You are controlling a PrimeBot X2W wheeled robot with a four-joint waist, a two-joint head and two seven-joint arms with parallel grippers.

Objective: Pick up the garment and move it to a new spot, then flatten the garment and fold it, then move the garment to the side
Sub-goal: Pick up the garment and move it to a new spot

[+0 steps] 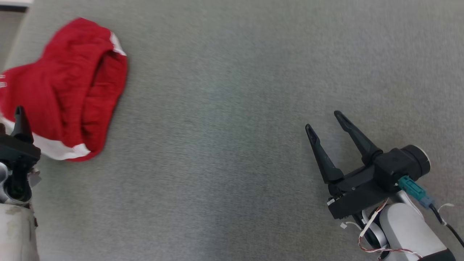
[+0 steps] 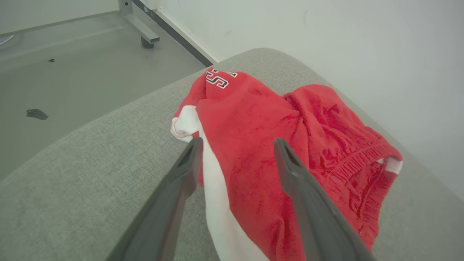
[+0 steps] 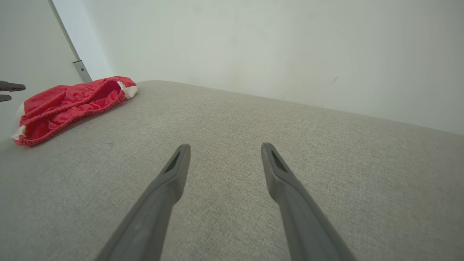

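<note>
The garment (image 1: 69,87) is a crumpled red piece with white bands, lying at the far left of the grey cushioned surface (image 1: 232,145). In the left wrist view my left gripper (image 2: 237,142) stands open just above the garment (image 2: 253,116), its fingers either side of a white band near the cloth's near edge, holding nothing. One left finger (image 1: 21,125) shows at the garment's lower left edge. My right gripper (image 1: 323,121) is open and empty over bare surface, far right of the garment. From there the garment (image 3: 69,103) lies far left of the right gripper (image 3: 225,146).
The surface ends just left of the garment, dropping to a grey floor (image 2: 72,72) with a metal frame leg (image 2: 145,36) and a dark scrap (image 2: 36,114). A pale wall (image 3: 253,47) runs behind the surface. Wide bare fabric lies between the grippers.
</note>
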